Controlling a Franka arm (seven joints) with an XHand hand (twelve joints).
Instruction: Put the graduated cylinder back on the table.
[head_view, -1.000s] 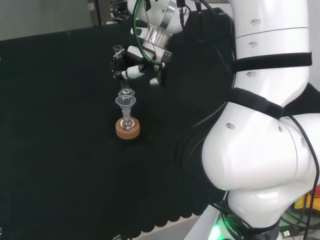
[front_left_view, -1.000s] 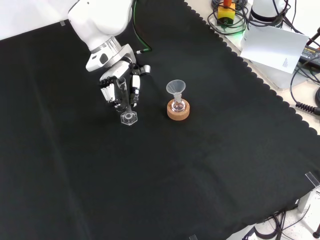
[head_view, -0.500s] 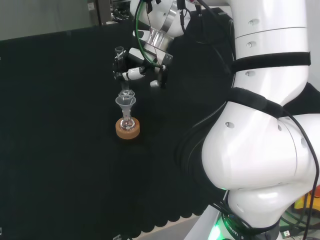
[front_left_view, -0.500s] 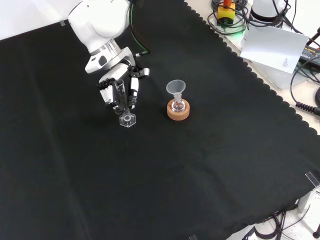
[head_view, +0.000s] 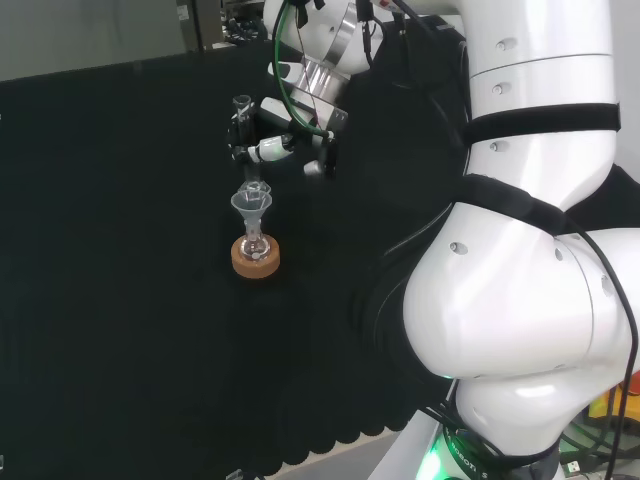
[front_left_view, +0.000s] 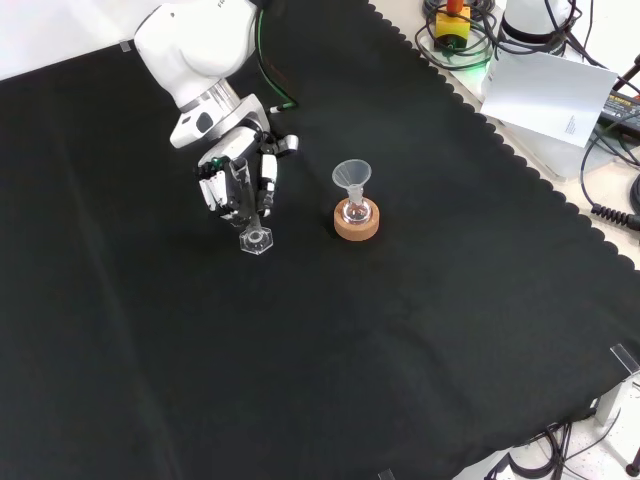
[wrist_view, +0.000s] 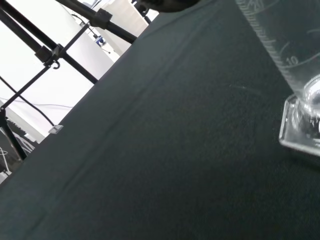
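A clear graduated cylinder (front_left_view: 250, 205) with a hexagonal foot stands almost upright, its foot at or just above the black cloth (front_left_view: 300, 360). The hand (front_left_view: 232, 180) is shut on the cylinder's tube, fingers curled round its upper part. In the head view the hand (head_view: 268, 148) holds the cylinder (head_view: 243, 130) just behind the funnel. The wrist view shows the cylinder's marked tube (wrist_view: 280, 45) and its foot (wrist_view: 300, 132) close over the cloth.
A small flask with a clear funnel (front_left_view: 351, 173) sits in a cork ring (front_left_view: 357, 224) to the right of the cylinder in the front view. White paper (front_left_view: 545, 85) and cables (front_left_view: 610, 170) lie beyond the cloth's scalloped edge.
The hand has shifted slightly and the cylinder stands a little more upright. Its foot has stayed at about the same spot on the cloth.
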